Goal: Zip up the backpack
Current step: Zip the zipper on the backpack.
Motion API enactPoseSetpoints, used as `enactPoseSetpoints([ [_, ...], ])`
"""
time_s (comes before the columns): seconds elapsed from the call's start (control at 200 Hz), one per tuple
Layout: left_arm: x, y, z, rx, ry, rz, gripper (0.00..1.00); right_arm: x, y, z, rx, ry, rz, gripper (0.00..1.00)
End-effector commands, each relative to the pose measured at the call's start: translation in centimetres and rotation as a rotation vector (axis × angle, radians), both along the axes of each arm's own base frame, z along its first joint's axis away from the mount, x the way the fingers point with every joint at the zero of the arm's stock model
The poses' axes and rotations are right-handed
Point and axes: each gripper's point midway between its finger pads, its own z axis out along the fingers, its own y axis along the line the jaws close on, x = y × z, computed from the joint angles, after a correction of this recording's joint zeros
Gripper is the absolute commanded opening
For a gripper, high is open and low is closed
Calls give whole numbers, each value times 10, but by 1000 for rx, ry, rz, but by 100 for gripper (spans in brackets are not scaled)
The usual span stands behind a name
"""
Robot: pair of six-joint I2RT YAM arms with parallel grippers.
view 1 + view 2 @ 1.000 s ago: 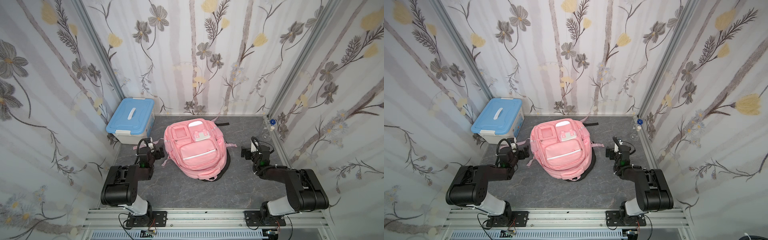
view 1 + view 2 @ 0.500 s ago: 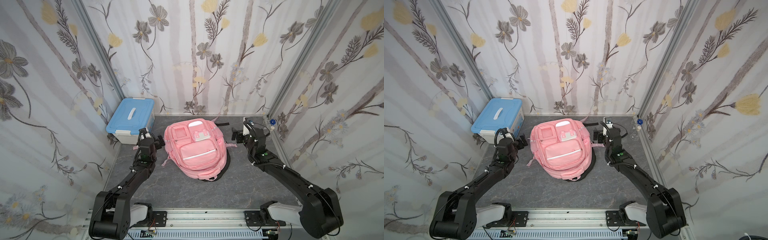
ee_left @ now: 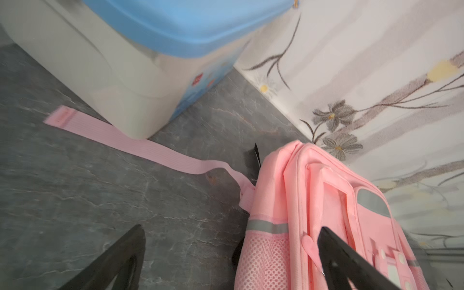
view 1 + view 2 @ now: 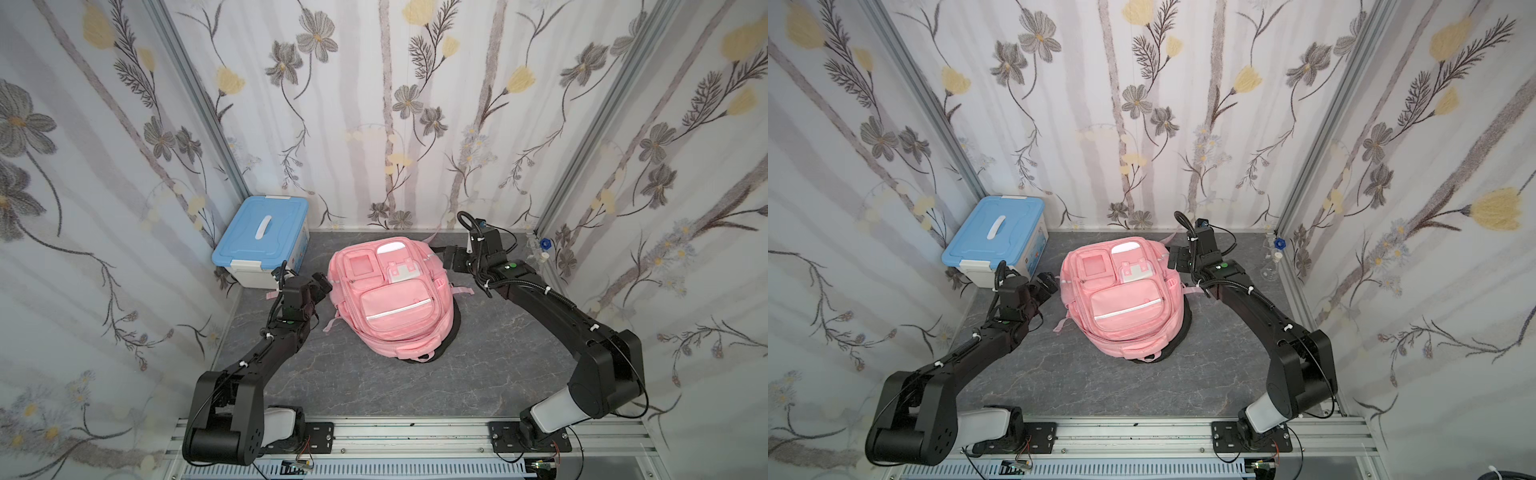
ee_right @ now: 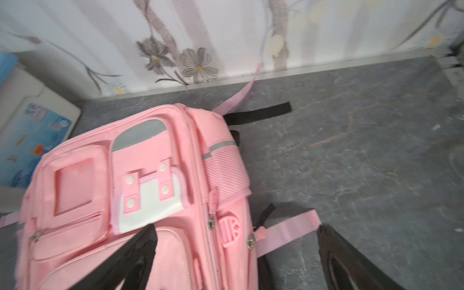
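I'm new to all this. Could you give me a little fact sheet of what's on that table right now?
Main item: pink backpack, lying flat, front pockets facing up
Left arm: left gripper open, beside the backpack, holding nothing
Right arm: right gripper open, near the backpack's top corner, holding nothing
Also there: storage box with blue lid, back corner
Surface: grey table

I can read no text, brand or number in any view. The sticker [image 5: 37, 135] on the storage box [image 5: 30, 82] is blurred to colour patches. The raised round badge [image 5: 229, 229] on the backpack [image 5: 150, 150] bears marks I cannot resolve.
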Motion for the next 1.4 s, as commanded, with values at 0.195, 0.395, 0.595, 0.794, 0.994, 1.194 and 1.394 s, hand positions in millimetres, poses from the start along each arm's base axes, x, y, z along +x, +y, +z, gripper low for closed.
enactPoseSetpoints([
  [0.195,9,-70,7,-329,-142,-335,100,-17,18,-7,-161,-4,70,100],
  [0.395,-22,-76,2,-353,-122,-379,100,-22,33,1,-133,-37,138,100],
  [0.595,-43,-85,-2,-364,-77,-448,100,-24,46,7,-63,-37,194,100],
  [0.794,-59,-77,-22,-384,-14,-405,100,-22,50,13,-11,-26,213,100],
  [0.994,-66,-69,-21,-404,33,-335,100,-22,47,17,0,-34,203,100],
  [1.194,-58,-71,-32,-445,48,-325,100,-24,47,21,19,-46,207,100],
  [1.394,-37,-87,-40,-525,40,-396,100,-26,49,21,29,-50,218,100],
])
